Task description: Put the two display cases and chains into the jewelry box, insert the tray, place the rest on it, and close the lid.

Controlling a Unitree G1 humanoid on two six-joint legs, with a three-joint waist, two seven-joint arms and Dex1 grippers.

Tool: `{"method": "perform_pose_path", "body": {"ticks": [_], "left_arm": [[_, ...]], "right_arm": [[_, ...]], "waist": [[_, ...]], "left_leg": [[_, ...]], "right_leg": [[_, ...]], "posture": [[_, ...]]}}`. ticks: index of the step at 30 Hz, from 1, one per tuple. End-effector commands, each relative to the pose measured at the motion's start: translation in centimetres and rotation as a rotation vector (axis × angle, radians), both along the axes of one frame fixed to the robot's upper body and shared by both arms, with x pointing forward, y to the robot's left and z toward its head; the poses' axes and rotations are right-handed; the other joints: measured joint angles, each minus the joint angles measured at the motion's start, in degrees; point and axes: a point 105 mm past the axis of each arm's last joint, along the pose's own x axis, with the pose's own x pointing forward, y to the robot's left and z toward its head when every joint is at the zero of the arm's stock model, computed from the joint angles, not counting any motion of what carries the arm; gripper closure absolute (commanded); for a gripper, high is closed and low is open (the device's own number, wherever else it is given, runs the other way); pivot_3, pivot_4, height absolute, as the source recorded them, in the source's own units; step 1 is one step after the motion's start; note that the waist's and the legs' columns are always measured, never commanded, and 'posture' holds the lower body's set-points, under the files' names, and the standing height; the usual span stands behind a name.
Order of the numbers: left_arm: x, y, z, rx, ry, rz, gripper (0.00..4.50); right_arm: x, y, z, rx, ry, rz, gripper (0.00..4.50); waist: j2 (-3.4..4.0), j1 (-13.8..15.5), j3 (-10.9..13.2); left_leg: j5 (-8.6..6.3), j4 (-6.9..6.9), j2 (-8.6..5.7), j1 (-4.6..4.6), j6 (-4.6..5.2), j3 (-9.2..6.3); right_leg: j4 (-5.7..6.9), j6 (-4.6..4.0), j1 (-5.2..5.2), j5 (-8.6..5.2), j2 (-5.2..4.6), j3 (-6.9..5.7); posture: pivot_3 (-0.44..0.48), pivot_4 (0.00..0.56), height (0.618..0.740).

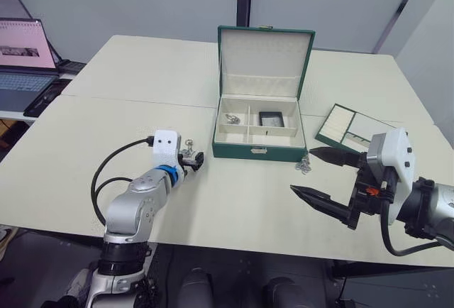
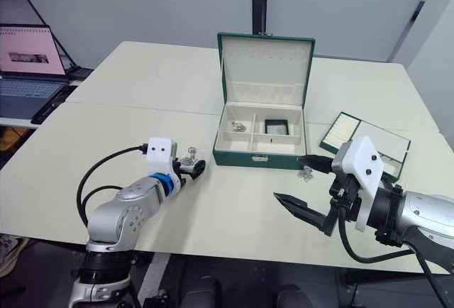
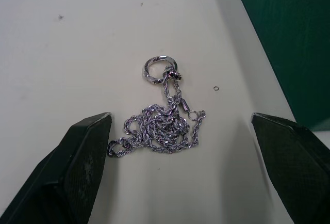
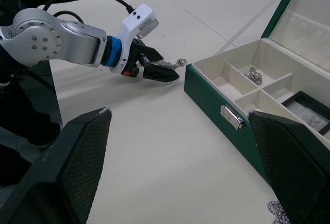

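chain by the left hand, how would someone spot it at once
Start at the open green jewelry box mid-table, then look off its front-left corner to the open left hand. Between its fingers a silver chain lies bunched on the bare table, with a ring at one end, unlike the chain already inside the box.

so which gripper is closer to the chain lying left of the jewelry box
Left. The left gripper is open around that chain; the right gripper hangs open beside the jewelry box's front-right corner.

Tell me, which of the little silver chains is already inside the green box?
The chain in the jewelry box's back-left compartment. The other two lie on the table: one between the open left gripper's fingers, one by the box's front right corner.
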Motion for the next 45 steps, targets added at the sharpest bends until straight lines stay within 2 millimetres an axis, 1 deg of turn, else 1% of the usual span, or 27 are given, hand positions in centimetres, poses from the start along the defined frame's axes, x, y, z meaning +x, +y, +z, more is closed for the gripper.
{"method": "perform_pose_path", "body": {"ticks": [1, 8, 9, 12, 16, 18, 23, 24, 25, 30, 33, 36, 39, 45], "left_arm": [[0.2, -0.6, -0.1, 0.005, 0.010, -0.017, 0.02], [0.2, -0.6, -0.6, 0.024, 0.031, -0.001, 0.02], [0.1, -0.6, -0.6, 0.025, 0.034, 0.003, 0.20], [0.2, -0.6, -0.6, 0.024, 0.037, 0.006, 0.86], [0.3, -0.6, -0.6, 0.023, 0.036, 0.012, 2.08], [0.4, -0.6, -0.5, 0.023, 0.034, 0.014, 2.61], [0.7, -0.7, -0.4, 0.025, 0.022, 0.004, 4.15], [0.8, -0.8, -0.3, 0.026, 0.019, -0.001, 4.37], [0.8, -0.9, -0.3, 0.026, 0.016, -0.005, 4.48], [1.3, -1.2, 0.0, 0.021, 0.000, -0.023, 4.48], [1.4, -1.1, 0.0, 0.007, -0.001, -0.026, 4.48], [1.5, -1.0, 0.3, 0.027, -0.023, -0.026, 4.48], [1.8, -0.8, 1.7, 0.057, -0.082, -0.025, 4.48], [1.5, 0.3, 6.2, 0.129, -0.219, -0.014, 4.48]], "right_arm": [[-0.3, 0.2, 0.9, -0.004, -0.046, 0.008, 0.00], [-0.3, 0.1, 0.9, -0.007, -0.046, -0.001, 0.00], [-0.3, 0.1, 0.9, -0.006, -0.046, -0.002, 0.00], [-0.3, 0.1, 0.9, -0.006, -0.046, -0.003, 0.00], [-0.3, 0.1, 0.9, -0.004, -0.045, -0.005, 0.00], [-0.3, 0.0, 0.9, -0.004, -0.044, -0.005, 0.00], [-0.2, 0.0, 0.9, -0.003, -0.041, -0.006, 0.00], [-0.2, 0.0, 0.9, -0.004, -0.041, -0.006, 0.00], [-0.2, -0.1, 0.9, -0.004, -0.040, -0.006, 0.00], [-0.2, -0.1, 0.9, -0.005, -0.040, -0.007, 0.00], [-0.2, -0.1, 0.9, -0.005, -0.040, -0.009, 0.00], [-0.2, -0.1, 0.9, -0.005, -0.040, -0.010, 0.00], [-0.2, -0.1, 0.9, -0.004, -0.041, -0.010, 0.00], [-0.1, -0.3, 1.0, -0.005, -0.041, -0.011, 0.00]], "waist": [[0.00, 0.1, 0.0], [0.00, 0.2, 0.0], [0.00, 0.2, 0.0], [0.00, 0.2, 0.0], [0.00, 0.4, 0.0], [0.00, 0.4, 0.0], [0.00, 0.5, 0.0], [0.00, 0.5, 0.0], [0.00, 0.5, 0.0], [0.00, 0.5, 0.0], [0.00, 0.5, 0.0], [0.00, 0.5, 0.0], [-0.01, 0.5, 0.0], [-0.08, 0.5, 0.1]], "left_leg": [[0.00, 0.00, 0.00, 0.00, 0.00, 0.00], [0.01, -0.01, 0.00, 0.00, -0.01, 0.00], [0.01, -0.01, 0.00, 0.00, -0.01, 0.00], [0.01, -0.01, 0.00, 0.00, -0.02, 0.00], [0.01, -0.01, 0.00, 0.00, -0.02, 0.00], [0.01, -0.01, 0.00, 0.00, -0.02, 0.01], [0.01, -0.01, -0.02, 0.00, -0.01, 0.00], [0.01, -0.01, -0.02, 0.00, -0.01, 0.00], [0.01, -0.01, -0.02, 0.00, -0.02, 0.00], [0.01, -0.01, -0.02, 0.00, -0.02, 0.00], [0.01, -0.01, -0.02, 0.00, -0.02, 0.00], [0.01, -0.01, -0.02, 0.00, -0.02, 0.00], [0.01, -0.01, -0.02, 0.00, -0.02, 0.00], [0.02, -0.03, 0.00, -0.03, -0.04, -0.01]], "right_leg": [[-0.01, 0.00, 0.00, 0.00, 0.00, 0.00], [-0.03, 0.00, 0.00, 0.00, 0.00, 0.00], [-0.04, 0.00, 0.01, 0.00, 0.00, 0.00], [-0.05, 0.00, 0.02, 0.00, 0.00, 0.01], [-0.07, 0.00, 0.03, 0.00, -0.01, 0.00], [-0.07, 0.00, 0.03, 0.00, -0.01, 0.00], [-0.09, 0.00, 0.04, 0.00, -0.02, -0.01], [-0.09, 0.00, 0.05, 0.00, -0.02, -0.01], [-0.09, 0.00, 0.05, 0.00, -0.02, -0.01], [-0.10, 0.00, 0.06, 0.00, -0.02, -0.01], [-0.10, 0.00, 0.06, 0.00, -0.02, -0.02], [-0.11, 0.00, 0.06, 0.00, -0.03, -0.02], [-0.11, 0.00, 0.06, 0.00, -0.03, -0.02], [-0.12, 0.00, 0.02, 0.00, -0.01, -0.03]], "posture": [[0.000, 0.150, 0.737], [0.000, 0.150, 0.737], [0.000, 0.150, 0.737], [0.000, 0.150, 0.737], [0.000, 0.150, 0.737], [0.000, 0.150, 0.737], [0.000, 0.150, 0.737], [0.000, 0.150, 0.737], [0.000, 0.150, 0.737], [0.000, 0.150, 0.737], [0.000, 0.150, 0.737], [0.000, 0.150, 0.737], [0.000, 0.150, 0.737], [0.000, 0.150, 0.737]]}}
